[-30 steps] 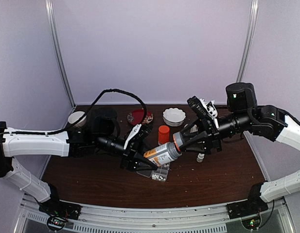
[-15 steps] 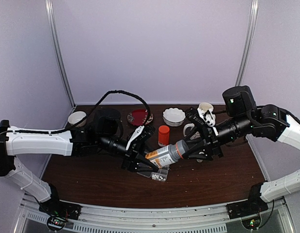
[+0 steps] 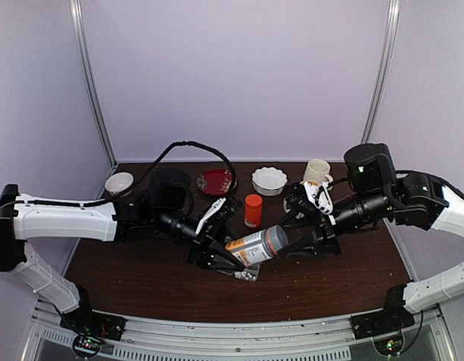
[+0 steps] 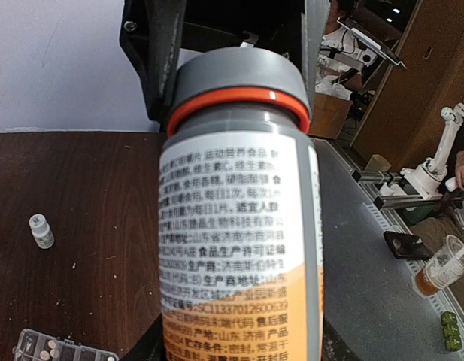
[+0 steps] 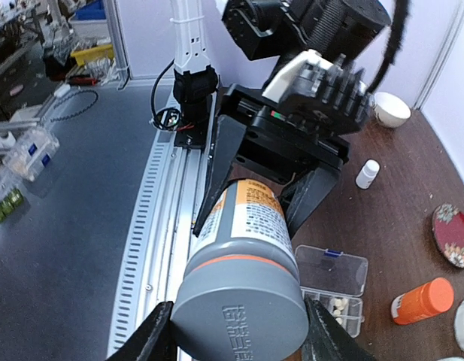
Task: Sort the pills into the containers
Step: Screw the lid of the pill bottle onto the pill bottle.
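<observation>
L arm (image 3: 62, 219) & R arm (image 3: 442, 207): white shells on long links, black joints, black fwd sections. Black ribbed cable (image 3: 188, 144) off L arm. R arm has fat round black motor housing (image 3: 369, 167) w/ green LED. L gripper (image 3: 230, 259) & R gripper (image 3: 290, 242): black, flat angular fingers. L wrist carries white bracket (image 5: 303, 71) + finned black block (image 5: 344, 94). Black bases (image 3: 92, 322) w/ green lights.

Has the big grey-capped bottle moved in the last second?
Yes. The grey-capped bottle has moved: its cap end swung toward the near edge of the table, away from the small orange bottle.
</observation>
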Motion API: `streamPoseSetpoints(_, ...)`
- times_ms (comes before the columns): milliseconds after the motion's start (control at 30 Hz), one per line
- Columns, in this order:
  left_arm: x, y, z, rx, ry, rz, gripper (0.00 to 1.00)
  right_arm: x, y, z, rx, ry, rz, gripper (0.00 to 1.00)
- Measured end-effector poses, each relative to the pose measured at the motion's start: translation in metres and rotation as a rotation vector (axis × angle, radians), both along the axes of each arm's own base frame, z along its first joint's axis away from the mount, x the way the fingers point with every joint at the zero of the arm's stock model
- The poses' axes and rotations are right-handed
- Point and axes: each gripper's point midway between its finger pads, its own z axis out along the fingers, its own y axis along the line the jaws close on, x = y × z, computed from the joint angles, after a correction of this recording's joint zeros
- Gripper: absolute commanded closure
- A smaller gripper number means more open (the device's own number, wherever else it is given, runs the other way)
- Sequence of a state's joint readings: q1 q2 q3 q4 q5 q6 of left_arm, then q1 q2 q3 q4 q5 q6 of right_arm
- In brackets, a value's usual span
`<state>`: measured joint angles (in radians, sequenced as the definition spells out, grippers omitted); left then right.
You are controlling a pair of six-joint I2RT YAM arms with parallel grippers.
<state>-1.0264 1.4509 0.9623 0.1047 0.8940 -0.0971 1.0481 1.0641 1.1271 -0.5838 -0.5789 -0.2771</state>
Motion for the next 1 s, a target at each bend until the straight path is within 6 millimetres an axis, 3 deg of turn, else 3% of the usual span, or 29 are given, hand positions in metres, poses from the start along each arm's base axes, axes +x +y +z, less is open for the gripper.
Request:
streamPoseSetpoints(467, -0.023, -0.007, -0.013, 0.057, 0.257, -0.230, 0.97, -0.021, -0.007, -0.016, -0.053, -0.471, 0.257, 1.00)
streamPoseSetpoints(733, -0.027, -0.006, -0.005, 0.066, 0.346, -0.300, 0.98, -0.024, -0.004, -0.014, -0.048, -0.757, 0.335, 1.00)
streamPoseSetpoints(833, -0.026, -0.004, -0.003, 0.061, 0.350, -0.307, 0.98, -0.023, -0.002, -0.011, -0.046, -0.766, 0.315, 1.00)
streamPoseSetpoints(1000, -0.016, 0.002, -0.002, 0.060, 0.258, -0.243, 0.98, -0.017, 0.007, -0.008, -0.082, -0.587, 0.235, 1.00)
